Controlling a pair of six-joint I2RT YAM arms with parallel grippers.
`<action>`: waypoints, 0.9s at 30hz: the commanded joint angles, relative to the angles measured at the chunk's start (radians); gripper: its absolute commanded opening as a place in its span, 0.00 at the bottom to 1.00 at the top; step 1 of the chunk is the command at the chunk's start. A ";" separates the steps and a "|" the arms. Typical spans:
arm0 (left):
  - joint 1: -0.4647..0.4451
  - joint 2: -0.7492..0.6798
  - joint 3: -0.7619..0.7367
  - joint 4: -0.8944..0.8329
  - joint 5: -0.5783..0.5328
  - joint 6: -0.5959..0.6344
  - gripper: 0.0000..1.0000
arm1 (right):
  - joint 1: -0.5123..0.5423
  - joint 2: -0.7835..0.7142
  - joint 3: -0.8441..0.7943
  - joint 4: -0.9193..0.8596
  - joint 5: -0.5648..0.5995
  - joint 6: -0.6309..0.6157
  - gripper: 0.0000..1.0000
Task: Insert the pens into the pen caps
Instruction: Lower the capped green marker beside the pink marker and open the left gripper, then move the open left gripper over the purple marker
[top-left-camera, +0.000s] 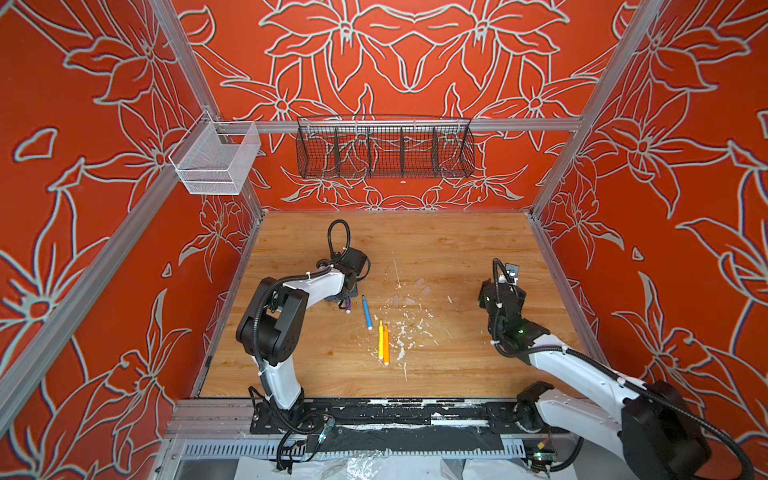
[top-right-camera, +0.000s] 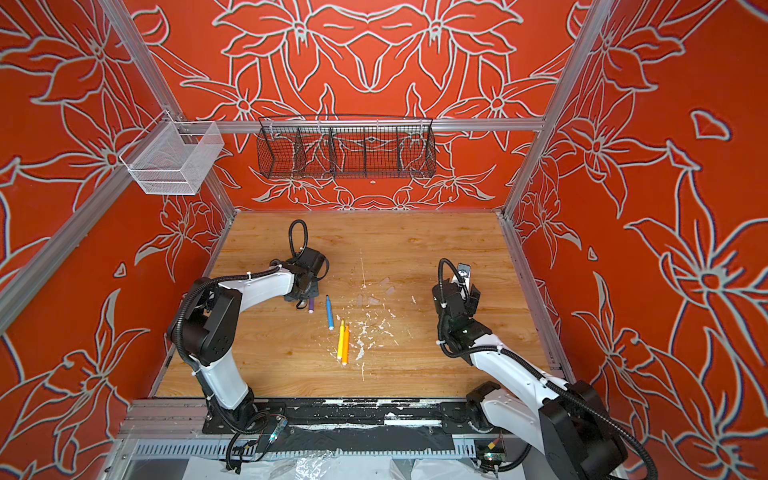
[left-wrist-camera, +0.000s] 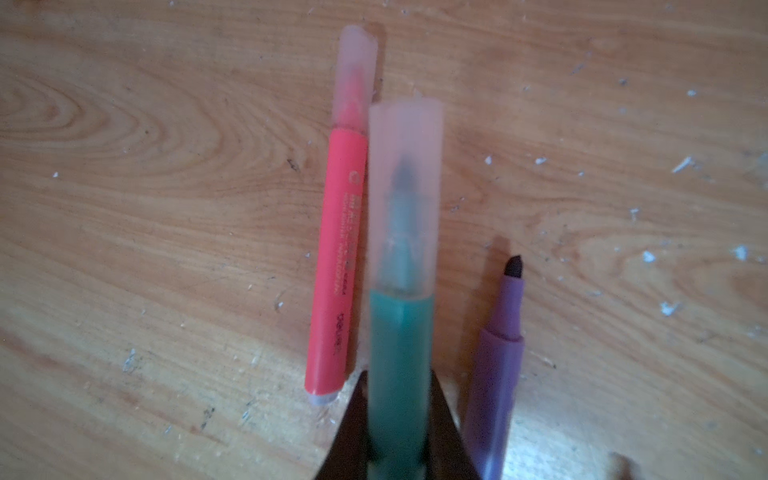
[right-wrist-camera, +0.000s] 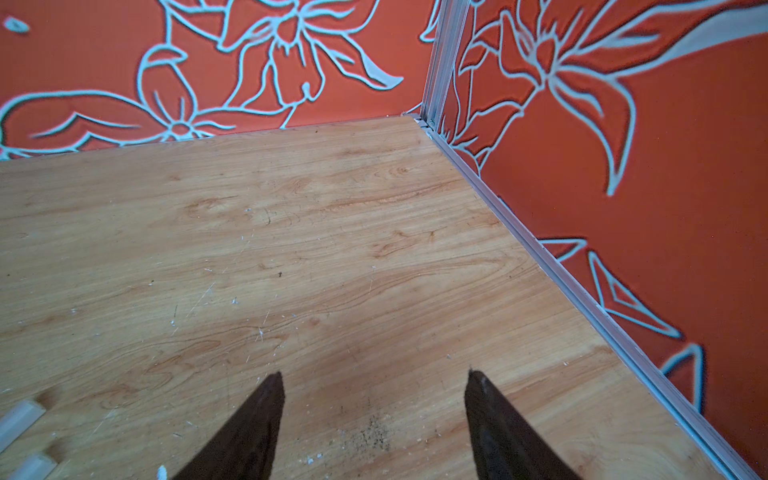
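Left wrist view: left gripper (left-wrist-camera: 398, 376) clamped on green pen (left-wrist-camera: 399, 345), clear cap (left-wrist-camera: 405, 187) on its tip. Pink-red pen (left-wrist-camera: 336, 257), capped, lying just beside green pen; purple pen (left-wrist-camera: 498, 374), uncapped, on its other side. Right gripper (right-wrist-camera: 374, 378) jaws apart, empty, over desk (right-wrist-camera: 291, 249), well apart from green pen.

The walls (top-left-camera: 415, 62) are orange-red with pale grey flower outlines. The table (top-left-camera: 457, 365) is light brown wood grain speckled with white flecks. A pink-red pen (left-wrist-camera: 336, 257) with dark lettering wears a frosted, colourless cap (left-wrist-camera: 356, 70), as does a green pen (left-wrist-camera: 399, 353). The purple pen (left-wrist-camera: 494, 395) has a dark tip. In both top views a blue pen (top-left-camera: 367, 312), a yellow pen (top-left-camera: 380, 340) and an orange pen (top-left-camera: 386, 347) show white ends. One wire basket (top-left-camera: 384, 151) is black, and the mesh basket (top-left-camera: 216, 160) is white.
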 joint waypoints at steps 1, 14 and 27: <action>0.005 0.009 0.019 -0.039 -0.024 -0.018 0.19 | -0.001 -0.015 0.009 0.010 -0.003 0.000 0.71; -0.005 -0.114 0.029 -0.081 0.001 0.075 0.33 | -0.001 -0.015 0.009 0.011 -0.005 0.000 0.71; -0.147 -0.353 -0.113 -0.034 0.082 0.111 0.37 | -0.001 -0.017 0.008 0.011 -0.008 -0.002 0.71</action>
